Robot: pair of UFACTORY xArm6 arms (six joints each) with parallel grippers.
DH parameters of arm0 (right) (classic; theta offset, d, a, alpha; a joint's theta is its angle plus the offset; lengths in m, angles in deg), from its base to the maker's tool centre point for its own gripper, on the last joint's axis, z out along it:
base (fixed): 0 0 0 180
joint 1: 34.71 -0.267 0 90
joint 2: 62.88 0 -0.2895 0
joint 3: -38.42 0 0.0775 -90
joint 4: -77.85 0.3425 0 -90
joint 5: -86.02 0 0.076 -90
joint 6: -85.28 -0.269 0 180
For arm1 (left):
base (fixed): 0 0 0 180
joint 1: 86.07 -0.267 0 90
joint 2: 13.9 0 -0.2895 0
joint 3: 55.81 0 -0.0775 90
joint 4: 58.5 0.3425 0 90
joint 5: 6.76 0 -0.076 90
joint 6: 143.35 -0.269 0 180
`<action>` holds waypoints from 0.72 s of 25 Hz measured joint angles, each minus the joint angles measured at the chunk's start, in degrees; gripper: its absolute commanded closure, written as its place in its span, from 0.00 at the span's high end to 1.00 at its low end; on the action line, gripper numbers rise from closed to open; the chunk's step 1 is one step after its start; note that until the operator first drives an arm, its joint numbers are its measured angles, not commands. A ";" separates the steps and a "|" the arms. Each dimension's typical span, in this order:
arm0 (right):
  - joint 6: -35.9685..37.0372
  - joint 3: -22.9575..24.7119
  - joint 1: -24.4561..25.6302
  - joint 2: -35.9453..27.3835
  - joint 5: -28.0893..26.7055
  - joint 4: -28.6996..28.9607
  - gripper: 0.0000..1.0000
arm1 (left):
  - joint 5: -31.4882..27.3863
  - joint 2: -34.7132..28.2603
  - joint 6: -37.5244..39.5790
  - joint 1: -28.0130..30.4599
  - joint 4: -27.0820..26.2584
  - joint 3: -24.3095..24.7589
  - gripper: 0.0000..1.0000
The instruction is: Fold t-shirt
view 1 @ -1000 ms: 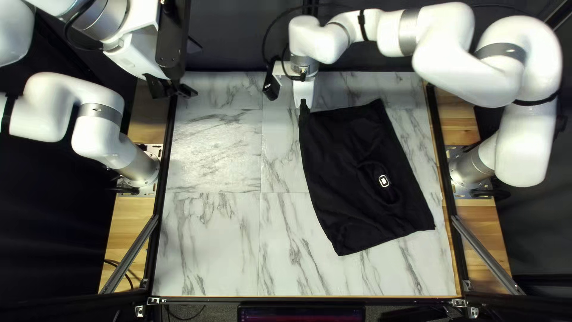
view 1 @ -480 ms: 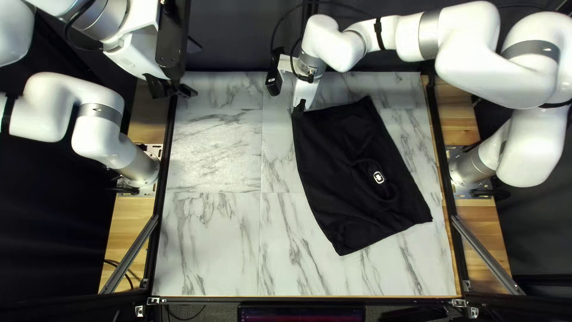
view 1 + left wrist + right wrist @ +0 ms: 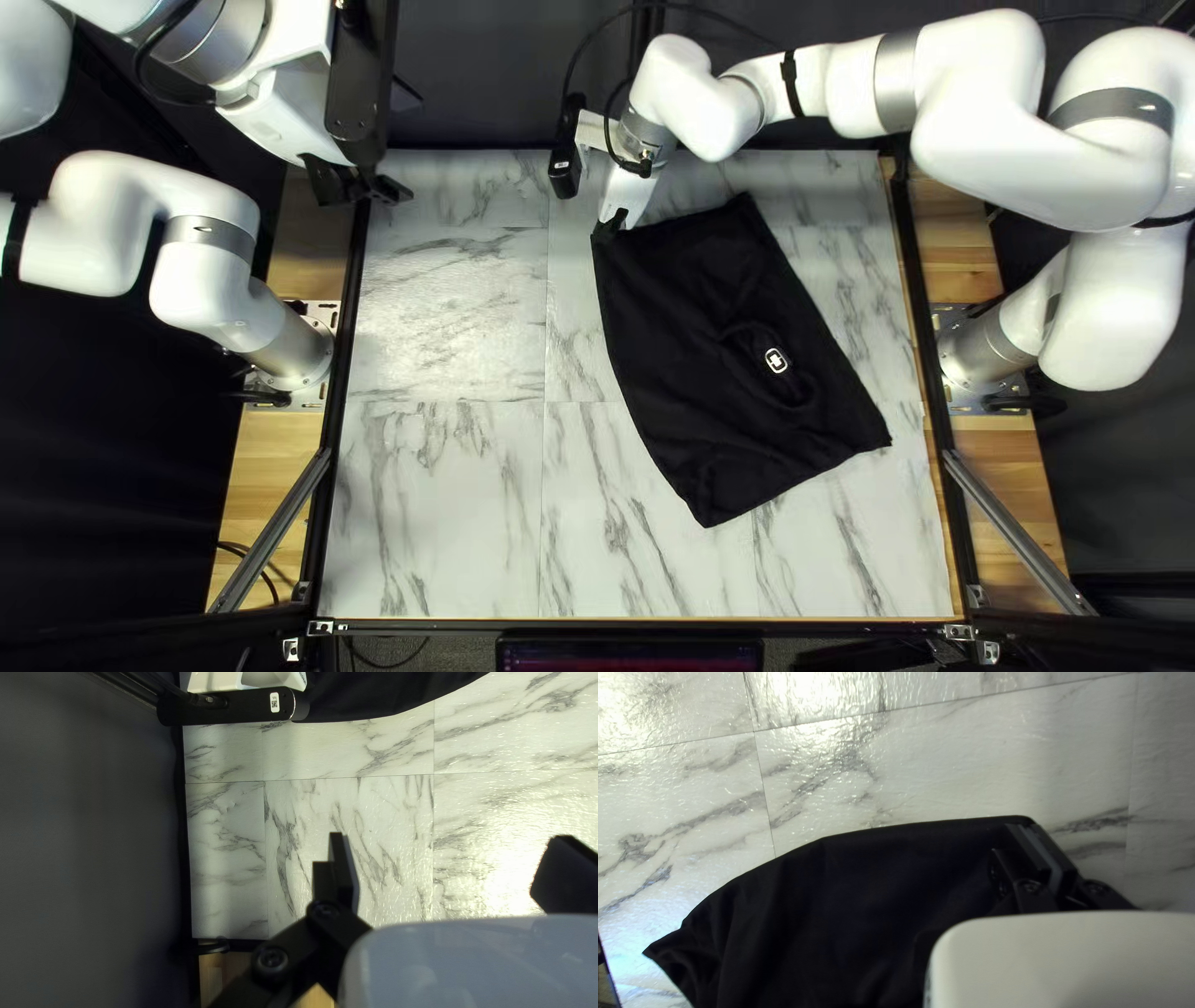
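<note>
In the top left view my right gripper [image 3: 610, 227] is at the far-left corner of the black t-shirt [image 3: 697, 336], which lies folded into a rough rectangle with a small white logo facing up. The right wrist view shows that gripper [image 3: 1037, 852] with its fingers together, pinching the corner of the black cloth [image 3: 847, 908]. My left gripper [image 3: 361, 193] hangs over the table's far-left corner, away from the shirt. Seen in the left wrist view, this gripper [image 3: 445, 871] has its fingers wide apart over bare marble, and the shirt's edge [image 3: 386, 697] lies well ahead of it.
The marble-patterned tabletop [image 3: 448, 498] shows to the left of the shirt and along its near side. A dark curtain [image 3: 498, 75] hangs behind the far edge. My right arm [image 3: 859, 87] reaches across above the table's far side.
My right gripper has moved left in the top left view, and the shirt has been dragged left with it, its right corners shifting too. The left arm has stayed put.
</note>
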State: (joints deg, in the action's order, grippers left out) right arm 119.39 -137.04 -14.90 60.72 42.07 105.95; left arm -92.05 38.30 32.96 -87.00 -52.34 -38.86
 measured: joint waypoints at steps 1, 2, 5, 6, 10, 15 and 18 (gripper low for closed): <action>0.70 0.60 0.11 -0.26 0.22 0.24 1.00 | 0.00 0.00 0.00 0.00 0.00 0.00 1.00; 1.37 1.25 0.28 -0.64 0.31 0.45 1.00 | 0.00 0.00 0.00 0.00 0.00 0.00 1.00; 2.67 3.78 0.84 -3.15 0.08 0.70 1.00 | 0.00 0.00 0.00 0.00 0.00 0.00 1.00; 2.92 4.79 0.95 -4.38 -0.12 0.60 1.00 | 0.00 0.00 0.00 0.00 0.00 0.00 1.00; 2.76 11.26 0.13 -11.90 -0.36 -1.05 1.00 | 0.00 0.00 0.00 0.00 0.00 0.00 1.00; -0.37 24.48 -7.20 -24.71 2.08 -8.54 1.00 | 0.00 0.00 0.00 0.00 0.00 0.00 1.00; -7.09 32.15 -14.88 -31.52 3.90 -17.26 1.00 | 0.00 0.00 0.00 0.00 0.00 0.00 1.00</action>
State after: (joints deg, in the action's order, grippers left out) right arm 112.30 -104.89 -29.78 29.20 45.97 88.69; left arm -92.05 38.30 32.96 -87.00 -52.34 -38.86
